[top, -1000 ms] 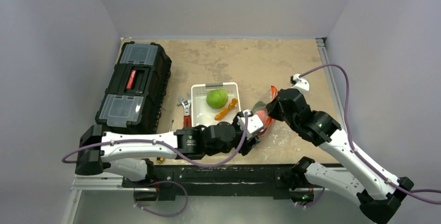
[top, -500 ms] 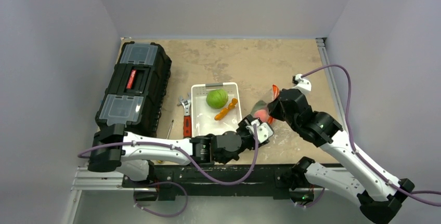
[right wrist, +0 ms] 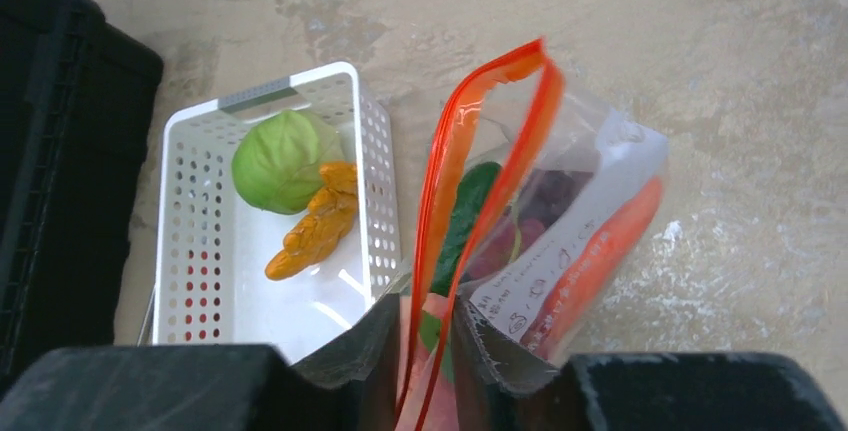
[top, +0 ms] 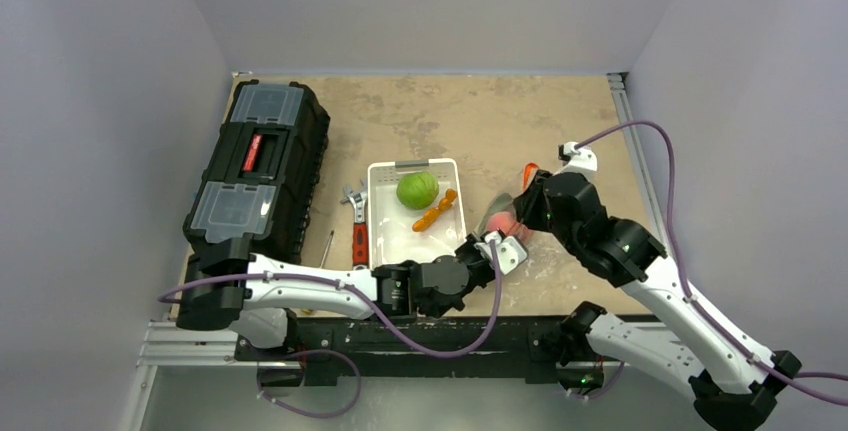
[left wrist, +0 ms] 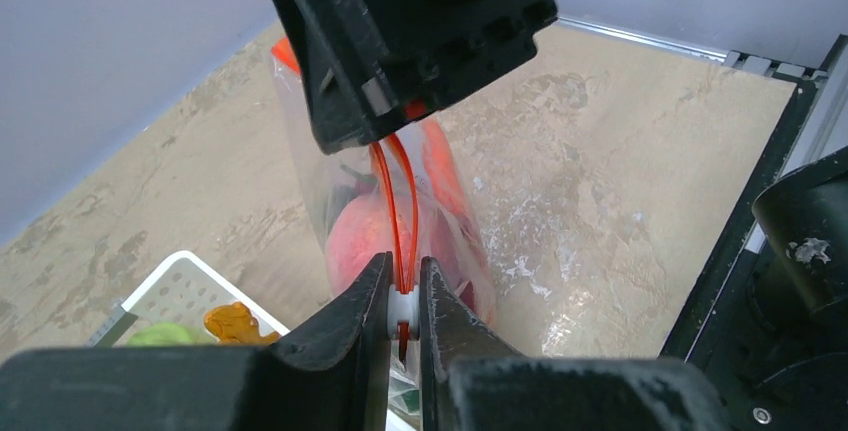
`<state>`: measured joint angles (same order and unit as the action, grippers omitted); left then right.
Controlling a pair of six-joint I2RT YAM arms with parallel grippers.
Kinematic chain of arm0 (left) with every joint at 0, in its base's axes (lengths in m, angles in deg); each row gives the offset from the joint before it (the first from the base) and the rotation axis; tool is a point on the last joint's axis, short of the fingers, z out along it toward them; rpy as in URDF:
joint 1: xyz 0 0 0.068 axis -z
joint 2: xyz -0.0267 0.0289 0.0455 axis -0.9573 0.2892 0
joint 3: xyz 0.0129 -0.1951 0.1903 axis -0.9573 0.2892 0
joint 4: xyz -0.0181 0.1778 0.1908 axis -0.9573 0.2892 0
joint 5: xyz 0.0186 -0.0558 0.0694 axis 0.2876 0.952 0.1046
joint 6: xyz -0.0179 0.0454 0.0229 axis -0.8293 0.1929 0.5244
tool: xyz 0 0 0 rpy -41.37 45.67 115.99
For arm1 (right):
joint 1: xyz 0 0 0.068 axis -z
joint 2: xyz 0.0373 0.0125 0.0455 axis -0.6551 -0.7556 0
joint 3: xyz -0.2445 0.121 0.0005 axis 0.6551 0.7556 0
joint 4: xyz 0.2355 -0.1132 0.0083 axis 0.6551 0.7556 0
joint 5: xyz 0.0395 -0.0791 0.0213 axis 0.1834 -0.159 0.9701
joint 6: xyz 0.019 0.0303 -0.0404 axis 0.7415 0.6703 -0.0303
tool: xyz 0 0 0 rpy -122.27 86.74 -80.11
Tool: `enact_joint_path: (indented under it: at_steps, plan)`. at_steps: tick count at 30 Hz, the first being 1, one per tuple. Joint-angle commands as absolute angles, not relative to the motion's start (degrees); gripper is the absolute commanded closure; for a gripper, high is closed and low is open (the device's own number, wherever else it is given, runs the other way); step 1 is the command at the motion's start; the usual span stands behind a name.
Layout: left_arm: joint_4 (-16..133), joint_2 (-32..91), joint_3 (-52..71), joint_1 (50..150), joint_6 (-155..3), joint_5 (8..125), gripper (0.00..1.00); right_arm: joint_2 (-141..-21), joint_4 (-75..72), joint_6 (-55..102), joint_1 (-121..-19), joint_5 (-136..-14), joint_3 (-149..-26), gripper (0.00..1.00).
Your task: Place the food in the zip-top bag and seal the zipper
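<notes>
There is one white tray holding two toys: one green cabbage and one orange knobby toy. There is one zip-top bag, where one orange carrot shows clearly. I also count one black toolbox, one wrench and one screwdriver.

White perforated tray sits just left of the left pincer, with a red-handled wrench lying along the tray's left side. Further left comes a thin screwdriver, then the big black toolbox, close beside it.
</notes>
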<state>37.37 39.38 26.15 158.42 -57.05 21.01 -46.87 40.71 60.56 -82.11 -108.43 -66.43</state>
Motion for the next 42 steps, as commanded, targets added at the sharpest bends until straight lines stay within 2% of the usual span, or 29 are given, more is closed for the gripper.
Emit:
enact_joint_path:
  at_steps: [1, 5, 8, 10, 12, 19, 22, 24, 27, 32, 38, 42]
  plan:
    - [31.4, 36.7, 29.1, 158.5, -58.5, 18.3, 1.00, -43.1, 37.1, 47.0, -82.2, -104.7, -70.4, 0.66]
    - [29.0, 34.6, 32.4, 158.2, -61.2, 18.9, 1.00, -40.8, 40.1, 44.1, -82.2, -104.4, -71.4, 0.39]
    - [26.3, 34.2, 34.1, 158.1, -62.8, 20.0, 1.00, -39.8, 40.9, 44.2, -82.2, -99.6, -71.6, 0.15]
    - [25.5, 33.9, 34.6, 158.1, -63.6, 20.5, 1.00, -40.6, 42.3, 42.8, -82.2, -95.1, -72.9, 0.05]
    - [24.1, 33.6, 35.2, 158.1, -63.7, 21.0, 1.00, -41.5, 44.2, 42.4, -82.2, -94.4, -74.9, 0.01]
    - [23.5, 32.8, 35.5, 158.1, -65.5, 20.6, 1.00, -44.7, 48.5, 62.8, -82.2, -99.5, -78.1, 0.01]
    - [23.3, 32.6, 35.7, 158.1, -66.3, 20.1, 1.00, -47.9, 49.9, 65.6, -82.2, -100.3, -78.8, 0.01]
    - [23.5, 31.9, 36.2, 158.1, -66.9, 20.4, 1.00, -49.2, 50.5, 65.7, -82.2, -101.6, -79.0, 0.01]
    - [24.3, 30.5, 36.9, 158.1, -67.6, 20.8, 1.00, -49.8, 51.9, 64.0, -82.2, -110.1, -80.4, 0.01]
    - [25.2, 28.8, 37.8, 158.1, -69.4, 23.1, 1.00, -52.1, 48.0, 58.3, -82.2, -107.4, -81.3, 0.07]
    - [27.4, 29.1, 36.0, 158.1, -72.2, 25.3, 1.00, -56.7, 50.0, 53.8, -82.2, -113.7, -82.0, 0.09]
    - [28.6, 30.4, 34.5, 158.1, -72.6, 26.4, 1.00, -58.3, 48.3, 52.1, -82.2, -111.6, -81.1, 0.19]
